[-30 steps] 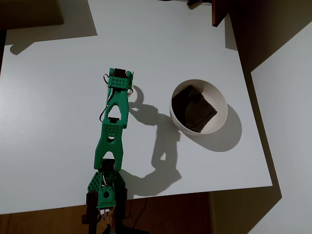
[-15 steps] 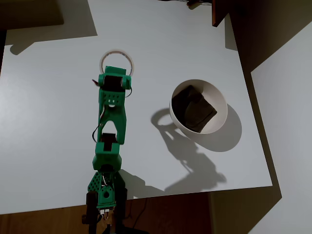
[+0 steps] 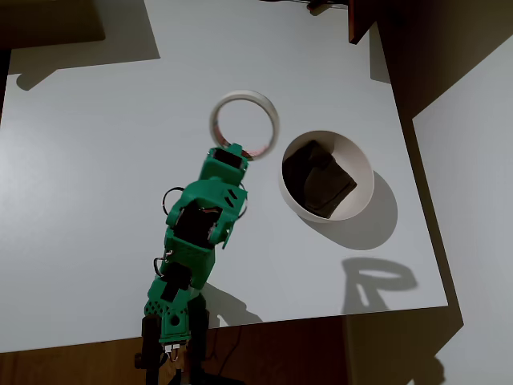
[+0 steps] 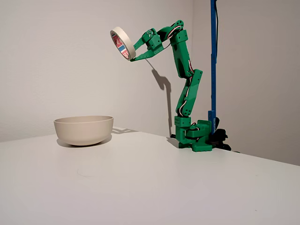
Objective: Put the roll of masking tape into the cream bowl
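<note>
Rearing up from its base at the desk's 6 o'clock edge in the overhead view, the green arm (image 4: 185,89) stands nearly upright in the fixed view, its lower links rising almost straight and its upper link bent over at the top toward 10 o'clock. The end effector (image 4: 132,55) reaches out from that bend and is closed on the tape (image 4: 121,43), pinching the ring at its lower rim. The tape hangs high in the air, well above the desk (image 4: 140,187), tilted so that its open face and reddish inner core turn partly toward the fixed camera.

In the overhead view the arm leans from its base toward 1 o'clock, and the end effector (image 3: 232,152) meets the tape (image 3: 245,123) at the ring's 6 o'clock side. From above, the ring appears at about 10 o'clock from the bowl (image 3: 327,176), its outline near the bowl's rim but apart from it.

The bowl (image 4: 84,130) sits on the desk, a dark square patch lying inside it. The arm's shadow falls on the desk at 5 o'clock from the bowl.
</note>
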Available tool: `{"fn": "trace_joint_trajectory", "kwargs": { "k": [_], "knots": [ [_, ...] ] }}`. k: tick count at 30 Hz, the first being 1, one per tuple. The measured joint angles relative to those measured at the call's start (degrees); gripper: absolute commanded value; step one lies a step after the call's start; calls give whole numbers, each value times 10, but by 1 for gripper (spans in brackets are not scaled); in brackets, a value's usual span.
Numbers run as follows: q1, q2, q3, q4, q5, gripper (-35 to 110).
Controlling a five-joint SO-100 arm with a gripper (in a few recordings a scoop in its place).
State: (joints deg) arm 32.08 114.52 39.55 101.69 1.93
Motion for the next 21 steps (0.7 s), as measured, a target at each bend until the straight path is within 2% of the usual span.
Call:
{"fn": "trace_joint_trajectory", "kwargs": {
  "k": [6,12,17,21],
  "knots": [
    [126,-44,0,-11,-17,-8],
    [223,-162,0,-88,-18,-8],
    [264,-282,0,-162,-29,-8],
    [265,-387,-24,-181,-38,-8]
  ]
}}
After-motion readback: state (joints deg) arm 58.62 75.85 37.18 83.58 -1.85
